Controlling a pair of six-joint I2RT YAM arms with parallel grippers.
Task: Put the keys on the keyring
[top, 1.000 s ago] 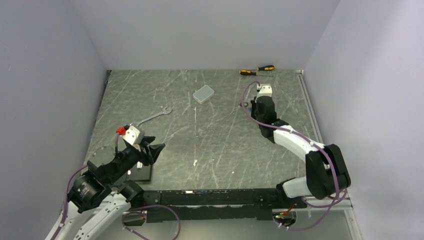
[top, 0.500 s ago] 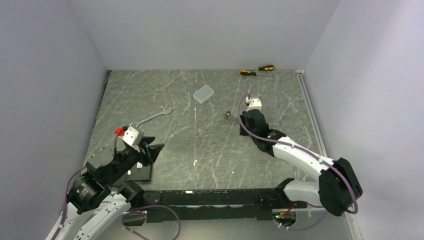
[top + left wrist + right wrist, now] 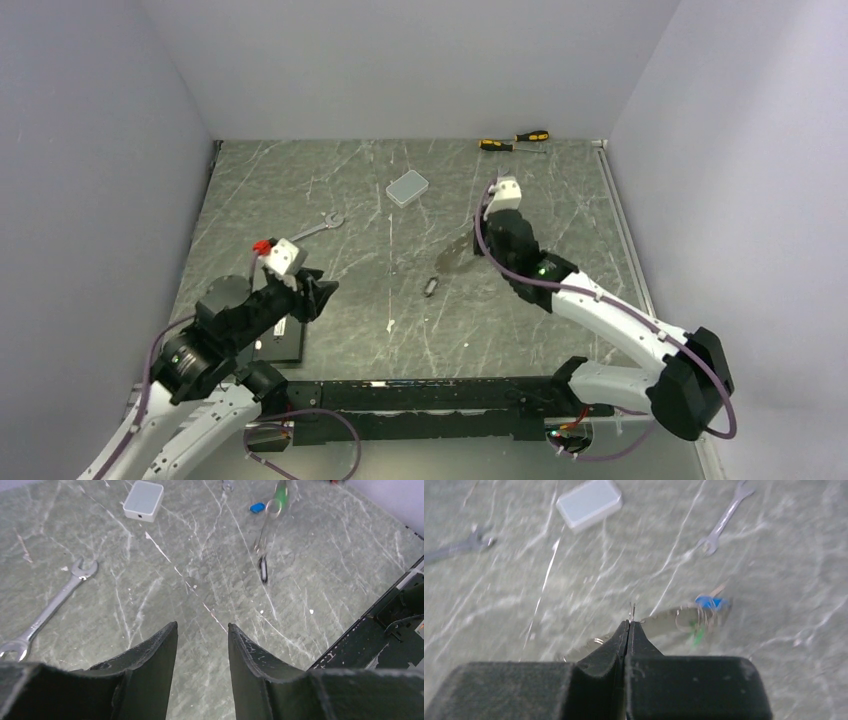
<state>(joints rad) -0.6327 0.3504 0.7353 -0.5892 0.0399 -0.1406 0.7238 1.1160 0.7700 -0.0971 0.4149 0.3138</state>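
My right gripper (image 3: 629, 622) is shut on a thin silvery wire of the keyring (image 3: 632, 610), which pokes out between its tips. Below it, blurred by motion, hang a ring and a green key (image 3: 697, 636); a blue key lies on the table. In the top view the right gripper (image 3: 474, 243) is above the table's middle right, with the blurred keyring (image 3: 455, 256) beside it. A black key (image 3: 430, 287) hangs from the keyring; it also shows in the left wrist view (image 3: 263, 570). My left gripper (image 3: 320, 295) is open and empty, its jaws (image 3: 202, 630) above bare table.
A grey rounded box (image 3: 407, 187) lies at the back middle. A silver wrench (image 3: 315, 230) lies left of centre, another (image 3: 724, 517) shows in the right wrist view. Two yellow-and-black screwdrivers (image 3: 515, 142) lie by the back wall. A black block (image 3: 280, 340) sits near the left arm.
My right arm swung from the back right toward the middle, carrying the keyring. The black key now hangs farther toward the near middle. My left arm shifted slightly right.
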